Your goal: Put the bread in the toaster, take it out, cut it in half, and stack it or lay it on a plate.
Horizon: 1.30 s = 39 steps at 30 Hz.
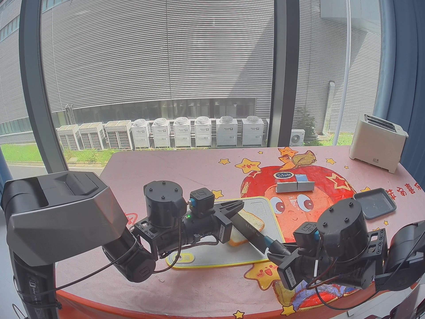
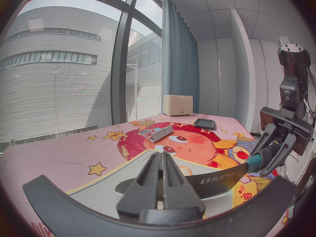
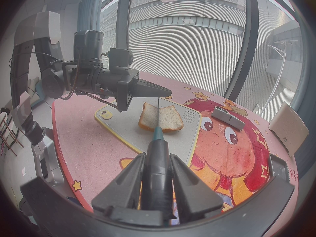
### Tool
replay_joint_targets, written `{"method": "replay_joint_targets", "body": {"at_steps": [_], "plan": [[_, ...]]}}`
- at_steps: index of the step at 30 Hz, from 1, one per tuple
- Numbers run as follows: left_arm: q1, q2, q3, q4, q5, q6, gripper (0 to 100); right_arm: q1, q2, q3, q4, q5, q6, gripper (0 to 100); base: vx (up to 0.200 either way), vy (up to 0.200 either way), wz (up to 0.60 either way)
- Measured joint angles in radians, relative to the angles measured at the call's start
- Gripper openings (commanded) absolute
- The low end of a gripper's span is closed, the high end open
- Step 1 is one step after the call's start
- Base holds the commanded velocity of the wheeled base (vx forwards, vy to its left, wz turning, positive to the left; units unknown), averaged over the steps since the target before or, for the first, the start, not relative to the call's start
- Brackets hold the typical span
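Apparently untoasted, not yet halved: right hand (image 3: 157, 158) clenched on knife (image 1: 250, 232) over bread (image 3: 170, 117), left hand (image 2: 161, 160) shut alongside; plating left.

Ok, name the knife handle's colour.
The knife handle is teal by the blade, dark grey behind; right wrist view.

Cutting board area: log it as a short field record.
bread: tan-crusted white bread slice, flat on grey yellow-rimmed plastic cutting board
knife: dark-bladed teal-collared knife, blade across the slice's middle
right end effector: shut on the knife's handle
left end effector: shut, tip over the slice beside the blade
toaster: cream rectangular toaster, table's far right corner
plate: dark square tray, right of the board
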Motion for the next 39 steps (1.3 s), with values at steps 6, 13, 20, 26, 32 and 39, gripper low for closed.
{"method": "replay_joint_targets", "body": {"at_steps": [6, 13, 20, 26, 32, 39], "plan": [[0.001, 0.007, -0.001, -0.011, -0.002, 0.0, 0, 0.0, 0.004, 0.007, 0.005, -0.001, 0.0, 0, 0.0, 0.0, 0.0], [0.001, -0.022, -0.003, 0.007, 0.0, 0.0, 0, 0.001, 0.011, 0.011, 0.006, -0.001, 0.0, 0, 0.0, 0.0, 0.0], [0.0, -0.061, -0.011, 0.011, -0.001, -0.001, 0, 0.0, 0.009, 0.007, -0.005, -0.001, 0.001, 0, 0.0, 0.0, 0.0], [0.002, -0.074, -0.019, 0.009, -0.001, -0.002, 0, 0.001, 0.005, -0.004, -0.006, -0.001, 0.001, 0, 0.0, 0.0, 0.0], [0.003, -0.049, -0.024, 0.021, 0.003, -0.002, 0, 0.0, 0.006, -0.007, -0.006, -0.001, 0.001, 0, 0.0, 0.0, 0.0], [0.019, -0.018, -0.042, 0.044, 0.011, -0.001, 0, 0.0, 0.006, -0.007, -0.005, -0.001, 0.001, 0, 0.0, 0.0, 0.0]]}}
